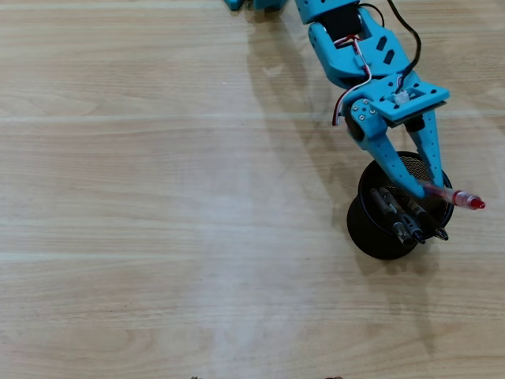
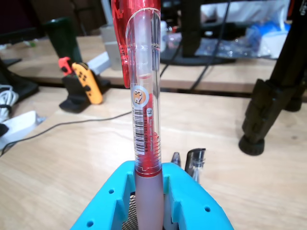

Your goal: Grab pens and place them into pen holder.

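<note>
The gripper is clamping the red pen over the holder, which is holding three dark pens.

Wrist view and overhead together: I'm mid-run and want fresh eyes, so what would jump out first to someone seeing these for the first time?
The red pen fills the middle of the wrist view, standing upright and clamped in the blue gripper. In the overhead view the gripper holds that pen over the black mesh pen holder at the right of the wooden table, its red end sticking out past the rim. Three dark pens already sit in the holder.
</note>
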Robot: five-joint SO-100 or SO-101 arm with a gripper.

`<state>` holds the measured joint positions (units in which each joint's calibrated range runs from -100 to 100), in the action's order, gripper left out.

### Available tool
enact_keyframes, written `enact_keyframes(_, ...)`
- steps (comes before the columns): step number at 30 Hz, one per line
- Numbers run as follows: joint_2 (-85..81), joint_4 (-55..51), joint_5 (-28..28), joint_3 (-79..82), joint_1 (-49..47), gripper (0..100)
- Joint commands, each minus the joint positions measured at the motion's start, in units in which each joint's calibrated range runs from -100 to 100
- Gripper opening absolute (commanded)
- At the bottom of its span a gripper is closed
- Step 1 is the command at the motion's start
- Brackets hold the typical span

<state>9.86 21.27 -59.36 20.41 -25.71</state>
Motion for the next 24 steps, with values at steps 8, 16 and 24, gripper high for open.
enact_keyframes(8,-4.1,1.8,-0.4,4.5,0.7,2)
enact_keyframes(16,-3.4,14.5,0.1,7.5,0.8,14)
enact_keyframes(24,-4.8,18.7,0.6,7.7,1.8,14)
